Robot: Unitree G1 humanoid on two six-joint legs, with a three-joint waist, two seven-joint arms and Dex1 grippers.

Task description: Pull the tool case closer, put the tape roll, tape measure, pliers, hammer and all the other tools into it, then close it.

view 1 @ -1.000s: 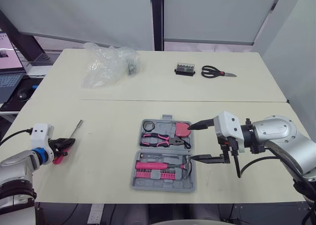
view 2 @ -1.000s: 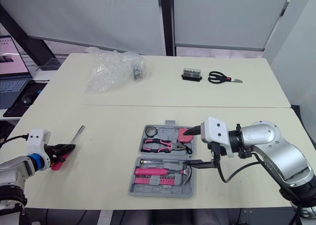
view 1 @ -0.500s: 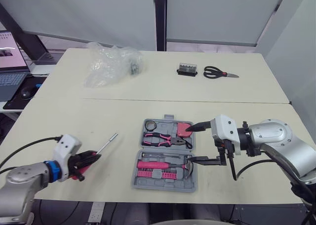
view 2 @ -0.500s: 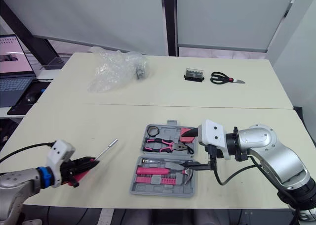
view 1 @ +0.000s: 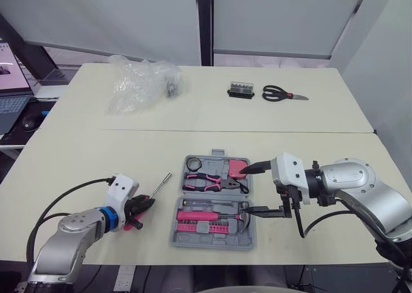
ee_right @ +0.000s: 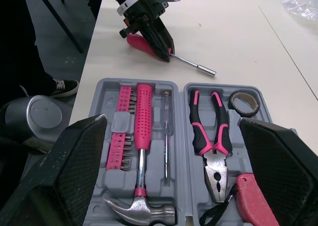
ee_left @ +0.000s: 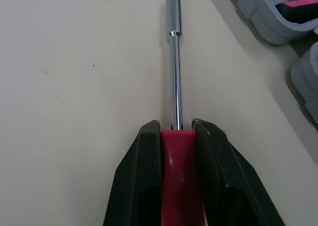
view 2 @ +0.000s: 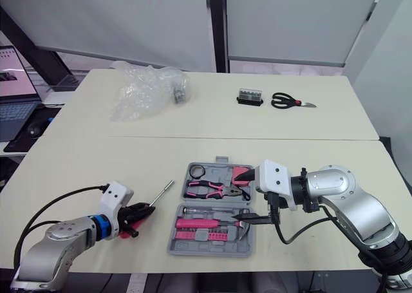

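My left gripper has fingers of matt black plastic, and the driver between them has a glossy pink plastic handle and a mirror-bright chromed metal shaft. My right gripper has fingers of the same black plastic, with a fine grainy surface. The tool case is matt grey moulded plastic. In it, the hammer has a dimpled pink grip and a polished metal head. The pliers wear pink-and-black sleeves over dull steel. The tape roll is dark and slightly shiny. The table is smooth, matt cream. The bag is crinkled clear film.
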